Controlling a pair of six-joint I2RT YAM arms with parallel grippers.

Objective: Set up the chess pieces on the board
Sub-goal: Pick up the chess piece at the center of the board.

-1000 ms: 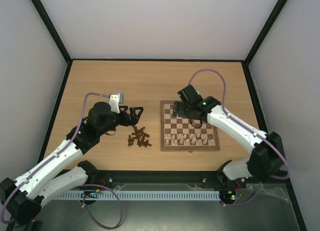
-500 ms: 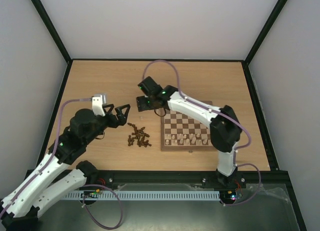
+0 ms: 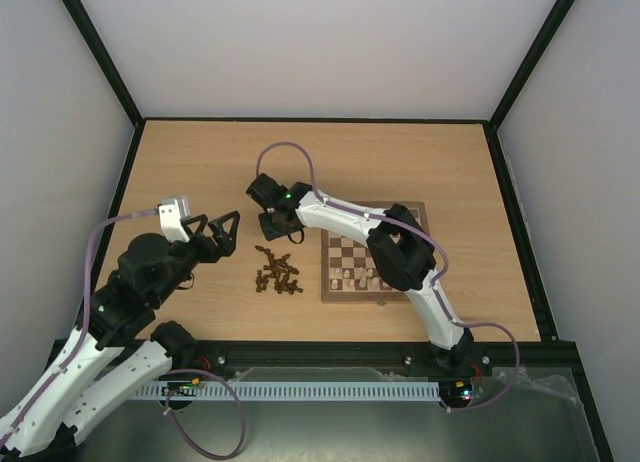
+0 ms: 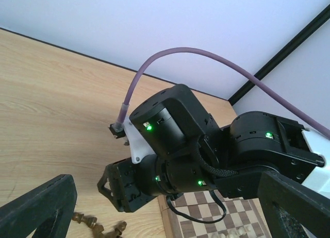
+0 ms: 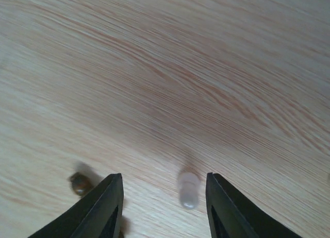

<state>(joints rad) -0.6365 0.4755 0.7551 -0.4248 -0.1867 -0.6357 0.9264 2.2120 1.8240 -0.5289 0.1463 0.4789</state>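
Note:
The board [image 3: 400, 244] lies right of centre, with pale chess pieces [image 3: 375, 277] in a row on its near side. A heap of dark chess pieces [image 3: 277, 272] sits on the table left of it, and shows again as dark pieces [image 4: 98, 228] in the left wrist view. My right gripper [image 3: 272, 228] reaches left past the board, just beyond the heap. Its jaws [image 5: 164, 177] stand apart over the table with one pale piece [image 5: 188, 189] between them, untouched. A dark piece [image 5: 80, 183] lies just outside the left finger. My left gripper [image 3: 218, 222] hangs open and empty, left of the heap.
The right arm's wrist [image 4: 170, 145] fills the space between my left fingers [image 4: 38, 212] in the left wrist view. The board corner [image 4: 206, 217] shows below it. A black frame rail [image 3: 310, 120] borders the table's far edge.
The right arm swung left from above the board to the table beside the dark heap, and its jaws narrowed. The left arm drew back to the left, still open.

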